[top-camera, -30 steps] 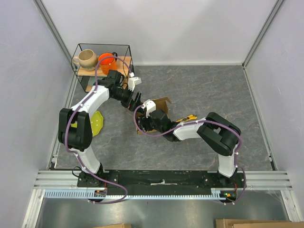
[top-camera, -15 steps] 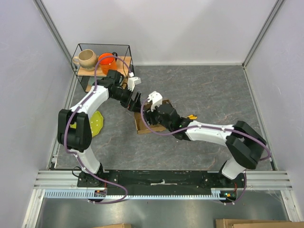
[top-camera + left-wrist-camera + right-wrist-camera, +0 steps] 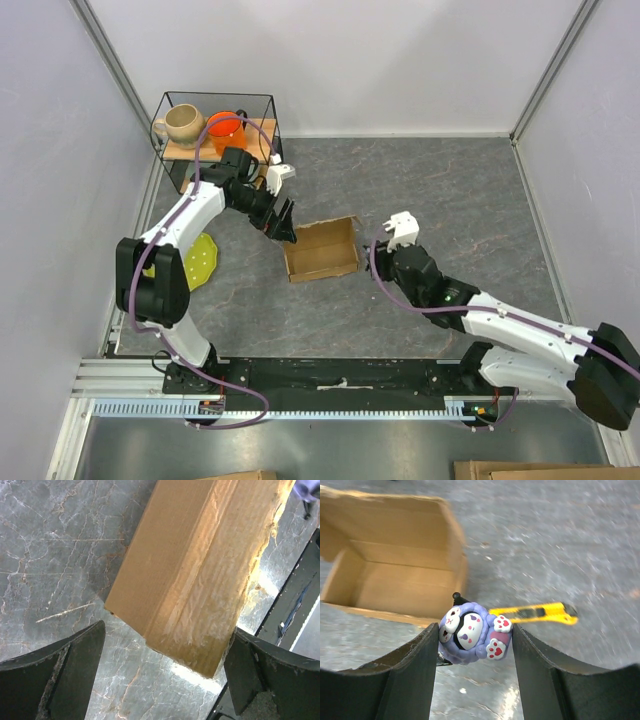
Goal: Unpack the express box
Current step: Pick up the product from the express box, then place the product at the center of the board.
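The express box (image 3: 321,250) lies open near the middle of the table, its inside bare in the right wrist view (image 3: 395,582). My left gripper (image 3: 285,224) is open at the box's far left corner. In the left wrist view (image 3: 167,630) the taped brown side (image 3: 190,575) reaches between the jaws: the right finger (image 3: 260,672) is at its edge and the left finger stands apart. My right gripper (image 3: 379,256) is just right of the box. It is shut on a small purple plush-like toy figure (image 3: 472,635), held above the table (image 3: 475,630).
A yellow utility knife (image 3: 535,613) lies on the table just beyond the toy. A green plate (image 3: 202,260) lies left of the box. A wire basket (image 3: 255,108) at the back left holds a tan mug (image 3: 183,124) and an orange cup (image 3: 225,127).
My right arm has drawn back out of the box to the right with the toy between its fingers, uncovering the open box. My left gripper has stayed at the box's far left corner.
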You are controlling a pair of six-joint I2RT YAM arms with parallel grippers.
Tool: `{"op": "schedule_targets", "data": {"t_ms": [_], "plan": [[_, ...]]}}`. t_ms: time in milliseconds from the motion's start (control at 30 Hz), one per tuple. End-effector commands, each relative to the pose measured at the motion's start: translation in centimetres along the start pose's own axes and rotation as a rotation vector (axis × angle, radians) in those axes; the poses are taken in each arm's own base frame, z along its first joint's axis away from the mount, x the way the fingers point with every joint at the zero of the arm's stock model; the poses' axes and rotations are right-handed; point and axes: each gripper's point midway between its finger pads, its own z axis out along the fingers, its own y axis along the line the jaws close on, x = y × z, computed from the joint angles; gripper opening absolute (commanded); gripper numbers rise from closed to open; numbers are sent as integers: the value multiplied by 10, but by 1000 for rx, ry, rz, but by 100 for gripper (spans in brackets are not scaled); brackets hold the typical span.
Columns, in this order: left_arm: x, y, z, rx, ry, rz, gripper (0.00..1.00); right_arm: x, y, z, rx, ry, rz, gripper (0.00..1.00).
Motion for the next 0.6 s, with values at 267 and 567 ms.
{"op": "schedule_targets", "data": {"t_ms": [267,567], "plan": [[-5,-31,-27,26,-55,64,99,69,-44,4,222,86,111,35],[-3,-40,-37,32,-62,29,99,87,-45,6,257,117,218,75]]}}
